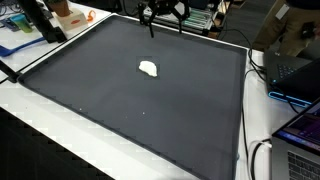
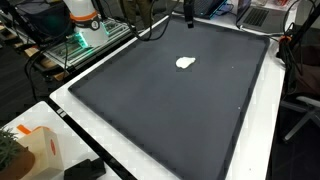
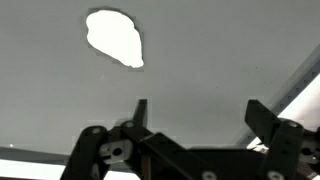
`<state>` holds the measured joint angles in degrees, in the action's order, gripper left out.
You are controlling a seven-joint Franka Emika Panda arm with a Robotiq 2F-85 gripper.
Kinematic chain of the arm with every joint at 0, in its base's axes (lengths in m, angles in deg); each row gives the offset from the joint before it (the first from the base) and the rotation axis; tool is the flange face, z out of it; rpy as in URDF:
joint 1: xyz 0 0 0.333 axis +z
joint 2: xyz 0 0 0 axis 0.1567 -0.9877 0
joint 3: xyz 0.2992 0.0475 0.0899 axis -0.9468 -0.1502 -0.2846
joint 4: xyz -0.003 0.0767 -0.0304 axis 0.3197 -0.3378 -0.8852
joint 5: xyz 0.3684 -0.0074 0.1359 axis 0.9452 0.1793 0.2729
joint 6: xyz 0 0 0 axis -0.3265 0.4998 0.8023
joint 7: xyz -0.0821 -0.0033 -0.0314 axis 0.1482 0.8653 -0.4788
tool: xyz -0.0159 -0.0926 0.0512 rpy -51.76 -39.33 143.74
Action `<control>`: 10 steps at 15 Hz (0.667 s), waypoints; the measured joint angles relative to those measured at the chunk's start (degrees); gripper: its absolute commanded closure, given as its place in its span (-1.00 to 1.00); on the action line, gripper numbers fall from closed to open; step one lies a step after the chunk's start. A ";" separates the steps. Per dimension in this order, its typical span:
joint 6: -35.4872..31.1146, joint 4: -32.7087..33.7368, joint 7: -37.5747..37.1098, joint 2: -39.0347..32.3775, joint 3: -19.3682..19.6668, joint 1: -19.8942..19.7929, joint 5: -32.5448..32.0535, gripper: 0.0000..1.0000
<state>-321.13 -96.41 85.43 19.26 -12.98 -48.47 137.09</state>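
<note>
Currently the black two-fingered end effector (image 1: 166,26) hangs over the far edge of a large dark grey rectangular mat (image 1: 150,115) that covers most of a white surface (image 1: 60,128). Its jaws are released and spread wide. In the wrist view both dark fingers (image 3: 140,112) stand well apart with only bare mat in the gap. The end effector (image 3: 198,115) holds nothing and touches nothing.

Nearest to it is a small white crumpled lump (image 1: 148,68), soft in outline; whether it is cloth or paper cannot be told. It lies alone on the mat (image 2: 170,110), in the half closer to the end effector (image 2: 189,22) and clear of every border. In both exterior views the lump (image 2: 185,62) sits apart from the fingertips, further in over the mat. In the wrist view the lump (image 3: 115,37) appears toward the upper left of the picture, ahead of the fingers and off to one side of the gap rather than between them. A pale strip at the right side of that view is the surface (image 3: 303,90) showing past the mat's border.

Around the mat, in an exterior view, dark electronics and cables (image 1: 290,75) crowd one side of the surface. In an exterior view a tan box (image 2: 38,150) stands at a near corner.
</note>
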 measured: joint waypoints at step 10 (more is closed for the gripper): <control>-0.90 -28.06 -0.14 -24.71 -22.31 -21.25 -21.81 -1.00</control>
<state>-322.03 -124.47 85.29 -5.45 -35.29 -69.72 115.28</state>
